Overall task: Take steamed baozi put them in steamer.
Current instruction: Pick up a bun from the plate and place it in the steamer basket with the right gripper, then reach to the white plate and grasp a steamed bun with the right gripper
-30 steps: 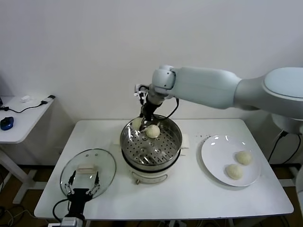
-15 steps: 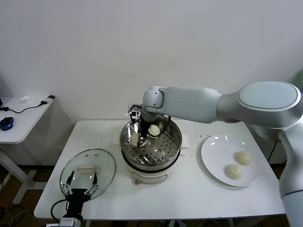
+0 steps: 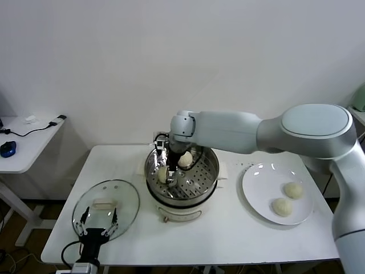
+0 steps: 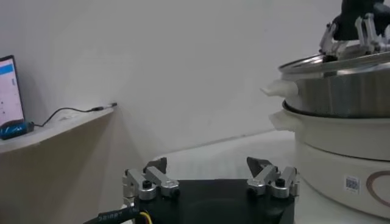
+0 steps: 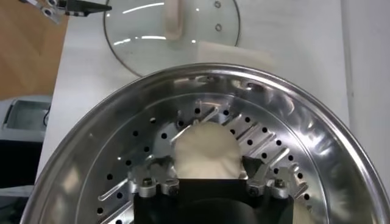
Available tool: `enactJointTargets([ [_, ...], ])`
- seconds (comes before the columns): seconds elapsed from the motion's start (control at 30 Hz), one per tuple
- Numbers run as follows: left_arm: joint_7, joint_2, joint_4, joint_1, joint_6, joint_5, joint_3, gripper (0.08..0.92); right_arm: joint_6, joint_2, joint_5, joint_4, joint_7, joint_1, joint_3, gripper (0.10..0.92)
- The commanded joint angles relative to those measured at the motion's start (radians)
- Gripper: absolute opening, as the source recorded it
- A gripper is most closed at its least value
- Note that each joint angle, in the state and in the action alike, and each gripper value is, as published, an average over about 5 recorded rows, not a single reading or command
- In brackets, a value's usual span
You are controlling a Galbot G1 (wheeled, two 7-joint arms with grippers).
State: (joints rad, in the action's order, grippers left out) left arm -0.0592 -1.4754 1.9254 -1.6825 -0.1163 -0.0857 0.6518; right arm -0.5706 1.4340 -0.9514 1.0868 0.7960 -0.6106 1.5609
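Fingers (image 5: 159, 180) release smooth round baozi (image 5: 205, 152) (cream dough) onto perforated steel steamer (image 5: 317, 146).

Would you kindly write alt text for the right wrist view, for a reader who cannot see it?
The right gripper has its fingers open around a steamed baozi on the perforated tray of the steamer. Beyond the steamer's rim, a glass lid lies on the white table.

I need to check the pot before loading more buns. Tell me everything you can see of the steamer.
The steamer is a round, shiny steel pot on a white base with side handles, upright at mid-table, lid off. Its perforated tray holds two baozi: one lying free, one between the open fingers of the right tool, which reaches inside. The glass lid lies flat on the table to the steamer's left, beside the left tool.
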Motion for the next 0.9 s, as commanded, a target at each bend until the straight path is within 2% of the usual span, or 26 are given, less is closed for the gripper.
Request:
enactJointTargets([
  [0.03,0.000,0.000,0.011,-0.003,0.002,0.000,-0.002,0.823,0.003,-0.054,0.000,0.042,0.052,-0.095,0.001,0.822],
  [0.2,0.000,-0.004,0.017,-0.009,0.000,0.000,0.000,0.823,0.039,-0.200,0.000,0.159,0.117,-0.219,0.021,0.823],
  [0.37,-0.001,-0.002,0.015,-0.010,-0.004,0.001,0.004,0.823,0.147,-0.408,0.064,0.271,0.212,-0.355,0.103,0.823],
  [0.63,-0.003,-0.003,0.011,-0.017,-0.011,0.003,0.015,0.823,0.266,-0.739,0.355,0.385,0.272,-0.362,0.158,0.823],
  [0.9,-0.003,-0.005,0.012,-0.028,-0.007,0.001,0.033,0.823,0.316,-0.975,0.641,0.382,0.279,-0.032,-0.060,0.823],
])
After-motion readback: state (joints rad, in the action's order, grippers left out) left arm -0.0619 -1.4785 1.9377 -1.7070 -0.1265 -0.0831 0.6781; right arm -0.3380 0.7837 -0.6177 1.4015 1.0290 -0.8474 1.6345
